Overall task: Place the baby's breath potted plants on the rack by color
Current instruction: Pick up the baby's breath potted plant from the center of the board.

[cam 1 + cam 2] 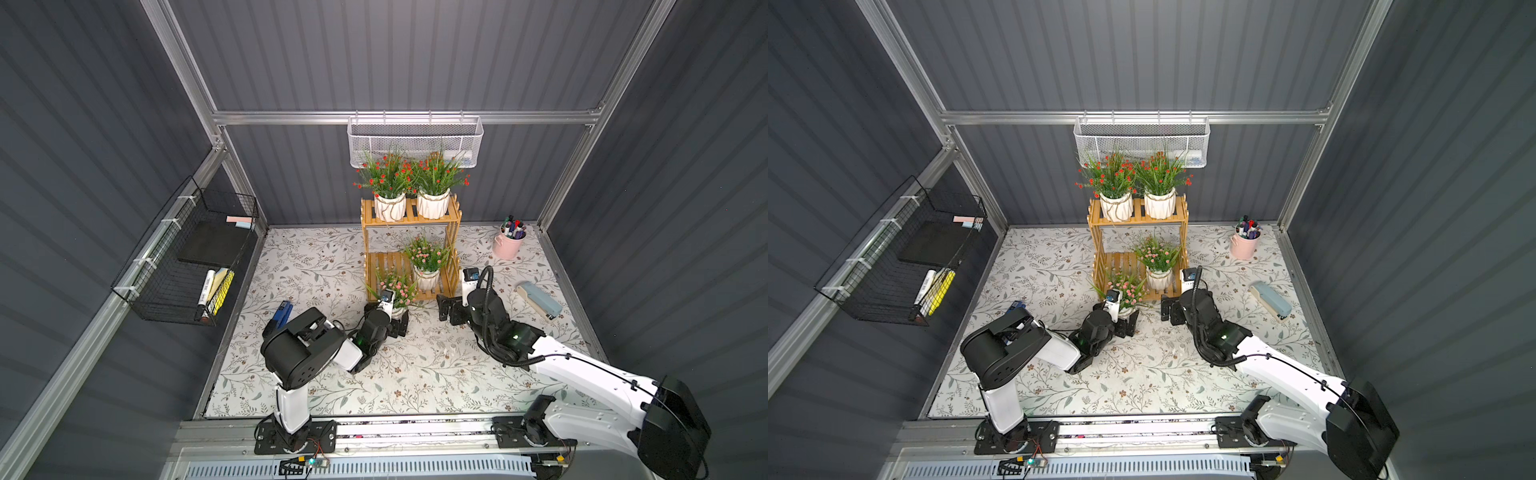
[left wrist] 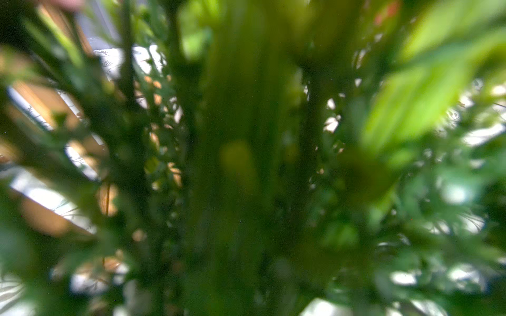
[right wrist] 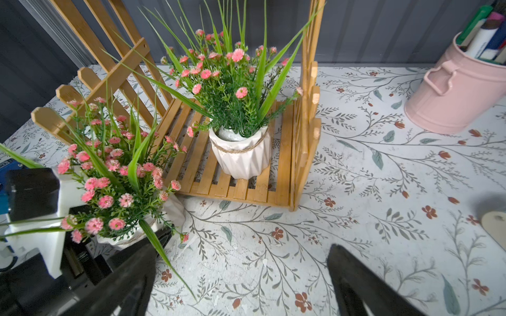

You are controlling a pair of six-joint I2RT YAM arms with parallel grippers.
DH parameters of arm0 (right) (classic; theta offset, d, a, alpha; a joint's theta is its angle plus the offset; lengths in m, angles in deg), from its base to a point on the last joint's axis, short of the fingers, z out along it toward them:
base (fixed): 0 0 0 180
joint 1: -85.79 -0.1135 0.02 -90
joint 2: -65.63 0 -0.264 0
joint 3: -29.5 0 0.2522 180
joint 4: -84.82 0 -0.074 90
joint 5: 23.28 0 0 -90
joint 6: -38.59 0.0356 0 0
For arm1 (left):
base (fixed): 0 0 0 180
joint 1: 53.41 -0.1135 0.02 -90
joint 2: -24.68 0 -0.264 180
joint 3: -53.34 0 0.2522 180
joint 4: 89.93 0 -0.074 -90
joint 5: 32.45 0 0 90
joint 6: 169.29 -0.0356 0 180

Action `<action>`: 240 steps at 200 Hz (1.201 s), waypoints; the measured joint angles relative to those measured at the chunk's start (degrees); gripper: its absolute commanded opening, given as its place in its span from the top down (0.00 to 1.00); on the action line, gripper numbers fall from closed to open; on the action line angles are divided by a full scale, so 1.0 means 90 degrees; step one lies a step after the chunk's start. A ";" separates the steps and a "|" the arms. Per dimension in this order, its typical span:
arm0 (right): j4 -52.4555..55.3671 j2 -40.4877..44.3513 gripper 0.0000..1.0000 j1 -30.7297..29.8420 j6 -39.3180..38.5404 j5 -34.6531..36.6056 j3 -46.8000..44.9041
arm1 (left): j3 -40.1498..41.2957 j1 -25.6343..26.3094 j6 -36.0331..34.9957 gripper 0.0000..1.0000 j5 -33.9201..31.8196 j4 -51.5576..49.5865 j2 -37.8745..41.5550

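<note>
Stepped rack (image 1: 385,266) at the rear middle of the floral worktop (image 1: 332,374), with the upper tier behind and the lower tier in front. The lower tier has a lattice on each side and is open along its front edge. Its left half is bare slats. Its right half carries the shelved pink plant (image 1: 426,257), upright in a white ribbed pot with a twine band. The upper tier is full: the left red plant (image 1: 388,178) and right red plant (image 1: 438,174) stand side by side, their leaves reaching up in front of the mesh basket (image 1: 415,141). In front of the rack the worktop lies open. The marker cup (image 1: 508,245) and stapler (image 1: 538,299) stand well to the rack's right. The left arm is folded low and reaches forward to the rack's front left corner. There the left pincer (image 1: 395,319) pinches the pot of the held pink plant (image 1: 397,289), which sits just outside the lower tier's front edge. Whether this pot rests on the worktop cannot be told. The left wrist view shows mostly blurred green stems. The right arm stretches in from the rack's right. The right pincer (image 3: 243,254) is spread wide and hangs just before the rack's front right corner, grasping nothing.
</note>
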State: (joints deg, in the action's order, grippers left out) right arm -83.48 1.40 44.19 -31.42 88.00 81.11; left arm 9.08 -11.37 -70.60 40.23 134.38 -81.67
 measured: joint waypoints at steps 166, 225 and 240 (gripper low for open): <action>-0.0053 -0.0066 0.01 0.0367 0.0017 -0.0015 -0.0129 | -0.0056 0.0000 0.0163 0.35 0.0238 -0.1477 0.1457; 0.0204 0.0100 0.01 0.0474 -0.0228 -0.0187 0.0279 | -0.1324 0.0000 0.0464 0.33 -0.0036 -0.2276 0.1134; 0.0287 0.0124 0.01 0.0493 -0.0282 -0.0265 0.0430 | -0.1542 0.0000 0.0512 0.33 -0.0231 -0.2278 0.0886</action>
State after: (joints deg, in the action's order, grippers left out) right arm -80.90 2.52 48.62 -33.96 85.62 84.98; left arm -4.80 -11.37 -65.99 38.15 113.88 -73.69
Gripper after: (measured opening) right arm 0.990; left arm 0.953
